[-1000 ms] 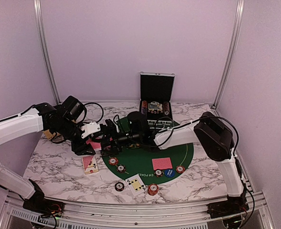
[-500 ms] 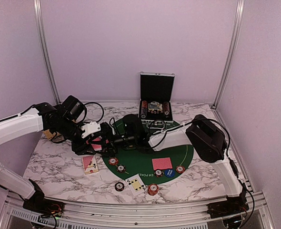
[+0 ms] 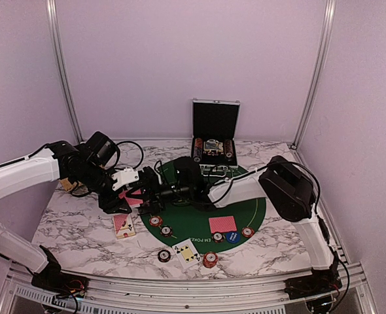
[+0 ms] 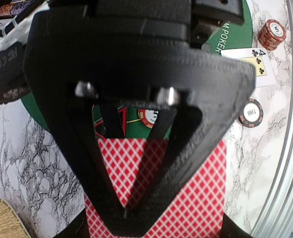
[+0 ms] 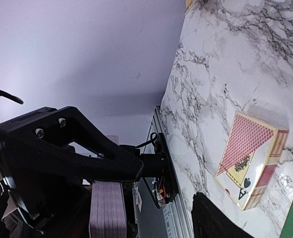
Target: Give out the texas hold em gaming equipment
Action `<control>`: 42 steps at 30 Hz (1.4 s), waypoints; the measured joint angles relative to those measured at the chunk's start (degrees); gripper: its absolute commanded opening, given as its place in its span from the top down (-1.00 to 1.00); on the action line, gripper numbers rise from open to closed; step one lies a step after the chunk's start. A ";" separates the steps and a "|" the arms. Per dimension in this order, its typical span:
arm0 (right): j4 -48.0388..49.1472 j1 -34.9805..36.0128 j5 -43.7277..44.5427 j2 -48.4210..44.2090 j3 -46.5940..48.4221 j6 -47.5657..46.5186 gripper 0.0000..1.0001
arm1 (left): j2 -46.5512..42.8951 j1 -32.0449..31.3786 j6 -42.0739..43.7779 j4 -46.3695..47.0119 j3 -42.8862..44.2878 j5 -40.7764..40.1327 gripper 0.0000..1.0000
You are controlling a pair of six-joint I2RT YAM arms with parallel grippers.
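Partly done, I judge: chips (image 3: 155, 221) and cards (image 3: 222, 224) lie near the left hand (image 4: 126, 213) clenching the deck (image 4: 198, 191); of the right hand (image 3: 152, 193) I cannot tell the state.

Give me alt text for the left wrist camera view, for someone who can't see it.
The left gripper, partly open, holds a red-backed stack of cards over the marble table. Beyond lie the green mat, red-and-white chips, a dark chip and a face-up four of clubs.
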 measured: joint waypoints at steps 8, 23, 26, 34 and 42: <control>-0.74 -1.40 0.09 -3.74 -4.26 -1.14 -0.07 | -0.02 -0.02 0.00 0.15 0.00 0.02 1.00; -1.60 -1.97 0.04 -7.06 -6.05 -1.81 0.56 | -0.02 -0.02 0.13 0.24 0.00 -0.04 1.00; -2.93 -2.23 0.04 -7.80 -6.05 -2.45 0.60 | -0.02 -0.02 0.20 0.26 0.00 -0.04 1.00; -7.34 -2.86 0.04 -9.70 -6.05 -5.20 0.90 | -0.02 -0.02 0.22 0.28 0.00 -0.04 1.00; -8.46 -3.13 -0.17 -10.56 -6.05 -6.01 1.00 | -0.02 -0.02 0.22 0.42 0.00 -0.17 1.00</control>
